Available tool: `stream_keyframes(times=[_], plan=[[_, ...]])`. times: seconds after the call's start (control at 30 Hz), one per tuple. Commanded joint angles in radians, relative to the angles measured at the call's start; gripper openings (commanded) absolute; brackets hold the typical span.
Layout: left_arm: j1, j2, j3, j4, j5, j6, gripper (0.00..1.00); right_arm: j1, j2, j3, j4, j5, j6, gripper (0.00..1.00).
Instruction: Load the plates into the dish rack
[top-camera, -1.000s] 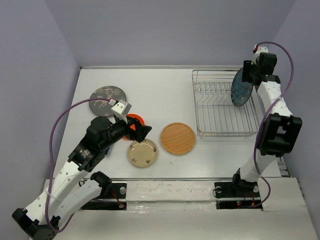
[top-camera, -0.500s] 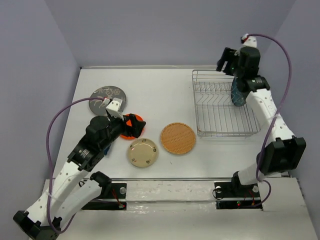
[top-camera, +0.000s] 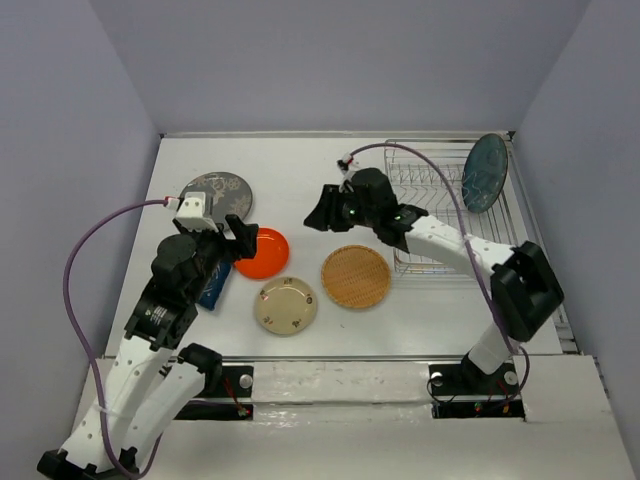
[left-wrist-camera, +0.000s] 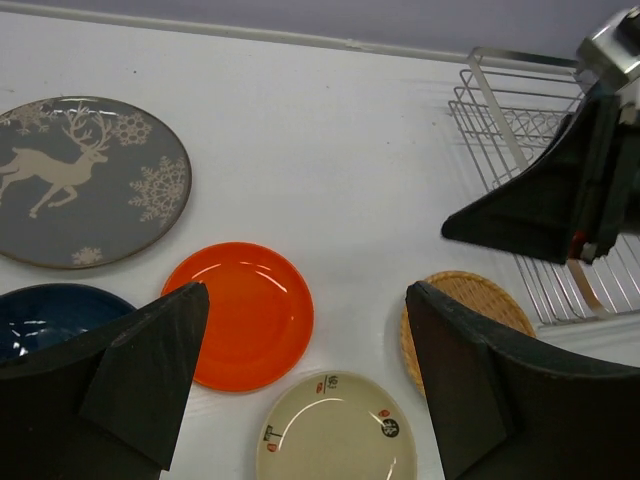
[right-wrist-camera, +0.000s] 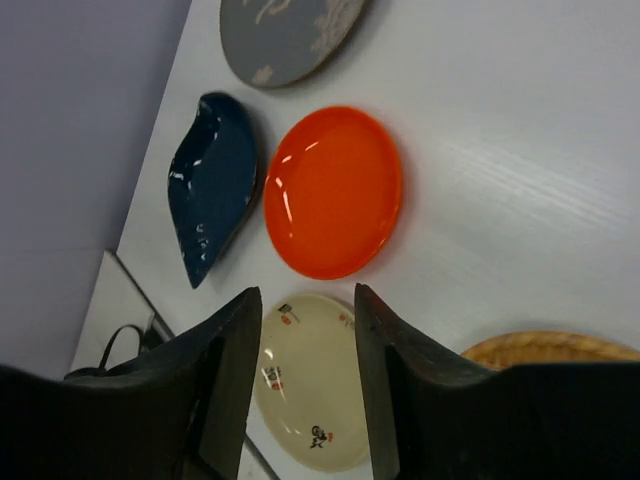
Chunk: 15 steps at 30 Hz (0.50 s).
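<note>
Over the left half of the worktop (top-camera: 300, 165), the left pincer (left-wrist-camera: 305, 295) hangs spread wide and empty above the orange plate (left-wrist-camera: 245, 315). The right pincer (right-wrist-camera: 300, 300), its arm stretched across the dish rack (top-camera: 425, 178), is parted a little and also holds nothing. Around the orange plate lie the dark blue plate (right-wrist-camera: 212, 180), the deer plate (left-wrist-camera: 80, 180), the cream spotted plate (left-wrist-camera: 335, 430) and the wicker plate (top-camera: 356, 277). The teal plate (top-camera: 484, 172) stands upright in the rack's far right corner.

A white table (top-camera: 290, 172) sits boxed by plain lavender walls (top-camera: 340, 60), lit evenly, seemingly from overhead.
</note>
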Motion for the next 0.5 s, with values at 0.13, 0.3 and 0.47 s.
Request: stream_keyframes(times=[0.13,0.3,0.47], plan=[[0.070,-0.024,0.006,0.068,0.028,-0.004,0.90,0.097,0.269,0.047,0.232,-0.098,0.187,0.63],[0.075,-0.012,0.003,0.075,0.063,-0.002,0.92,0.108,0.430,0.073,0.277,-0.096,0.259,0.63],[0.075,-0.014,0.001,0.076,0.112,-0.002,0.94,0.117,0.524,0.102,0.350,-0.138,0.309,0.62]])
